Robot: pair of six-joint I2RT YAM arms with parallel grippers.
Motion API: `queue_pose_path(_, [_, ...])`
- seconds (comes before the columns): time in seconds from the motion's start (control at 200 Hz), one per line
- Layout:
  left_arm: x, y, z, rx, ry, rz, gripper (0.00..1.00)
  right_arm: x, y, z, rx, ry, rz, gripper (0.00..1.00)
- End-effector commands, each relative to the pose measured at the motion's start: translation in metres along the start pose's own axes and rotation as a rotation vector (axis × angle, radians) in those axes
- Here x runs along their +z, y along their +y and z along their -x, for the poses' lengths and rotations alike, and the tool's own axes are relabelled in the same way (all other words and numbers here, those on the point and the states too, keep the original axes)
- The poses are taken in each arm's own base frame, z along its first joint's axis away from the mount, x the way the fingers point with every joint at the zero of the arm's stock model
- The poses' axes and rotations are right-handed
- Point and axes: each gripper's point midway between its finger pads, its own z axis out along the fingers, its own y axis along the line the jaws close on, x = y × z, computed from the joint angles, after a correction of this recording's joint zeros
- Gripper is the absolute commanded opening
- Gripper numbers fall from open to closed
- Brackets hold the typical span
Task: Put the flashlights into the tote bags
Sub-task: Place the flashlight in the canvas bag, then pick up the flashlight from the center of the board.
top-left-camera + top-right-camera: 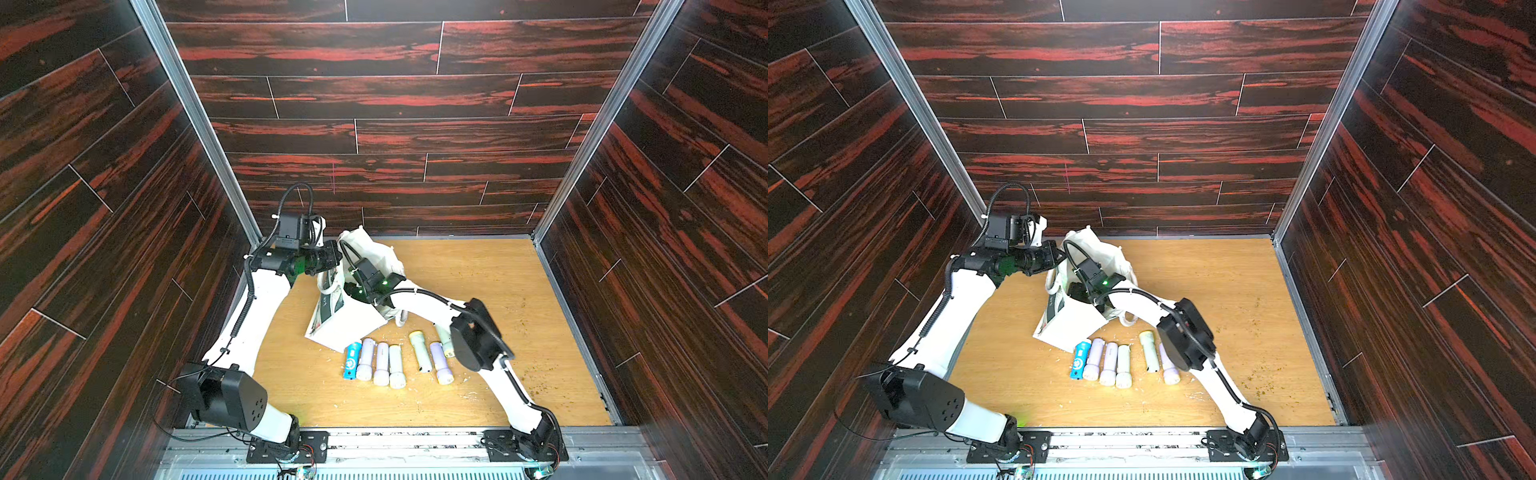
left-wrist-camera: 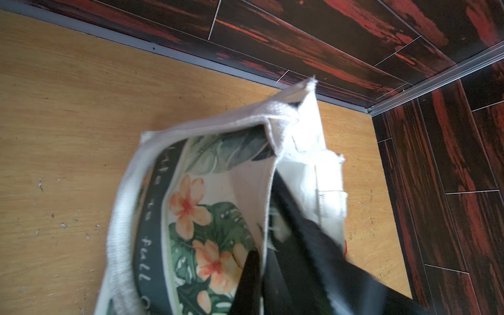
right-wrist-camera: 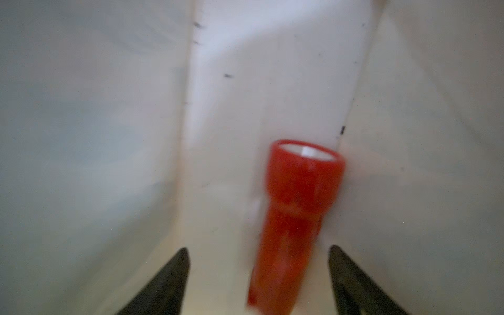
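The cream tote bag (image 1: 353,324) (image 1: 1075,328) with a floral print (image 2: 207,196) stands slumped on the left half of the table. My left gripper (image 2: 263,261) (image 1: 332,257) is shut on its rim and holds the mouth up. My right wrist (image 1: 370,278) reaches into that mouth, and its fingers are hidden in both top views. Inside the bag, my right gripper (image 3: 258,248) is open. A blurred red flashlight (image 3: 297,207) lies loose between and ahead of its fingers, touching neither. On the table lie a blue flashlight (image 1: 351,360) (image 1: 1080,360) and several pale flashlights (image 1: 381,363).
My right arm's elbow (image 1: 478,336) hangs over the right end of the flashlight row and hides part of one pale flashlight (image 1: 445,343). Dark wood-pattern walls (image 1: 415,137) close in three sides. A metal rail (image 1: 415,440) runs along the front. Crumbs (image 1: 536,374) dot the tabletop.
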Motion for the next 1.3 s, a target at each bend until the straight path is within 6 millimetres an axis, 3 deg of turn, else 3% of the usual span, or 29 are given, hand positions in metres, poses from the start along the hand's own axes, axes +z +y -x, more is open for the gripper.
queue_pose_path(0.0, [-0.016, -0.011, 0.003, 0.037, -0.032, -0.021, 0.00, -0.048, 0.030, 0.020, -0.041, -0.096, 0.069, 0.88])
queue_pose_path(0.361, [-0.018, -0.010, 0.006, 0.041, -0.045, -0.007, 0.00, -0.112, 0.040, 0.027, -0.083, -0.169, 0.084, 0.92])
queue_pose_path(0.591, [-0.018, -0.007, 0.006, 0.048, -0.047, 0.011, 0.00, -0.194, 0.042, 0.029, -0.164, -0.289, 0.117, 0.90])
queue_pose_path(0.707, [-0.018, -0.005, 0.009, 0.061, -0.053, 0.029, 0.00, -0.241, 0.027, 0.024, -0.205, -0.366, 0.100, 0.89])
queue_pose_path(0.842, [-0.018, -0.003, 0.012, 0.071, -0.057, 0.047, 0.00, -0.283, -0.007, 0.012, -0.213, -0.417, 0.029, 0.89])
queue_pose_path(0.927, [-0.018, -0.001, 0.015, 0.080, -0.063, 0.060, 0.00, -0.297, -0.046, -0.003, -0.178, -0.402, -0.080, 0.88])
queue_pose_path(1.142, [-0.021, 0.004, 0.026, 0.124, -0.094, 0.110, 0.00, -0.309, -0.162, -0.051, -0.037, -0.302, -0.392, 0.84])
queue_pose_path(1.293, [-0.019, -0.001, 0.033, 0.137, -0.099, 0.093, 0.00, -0.303, -0.215, -0.074, 0.040, -0.209, -0.511, 0.77])
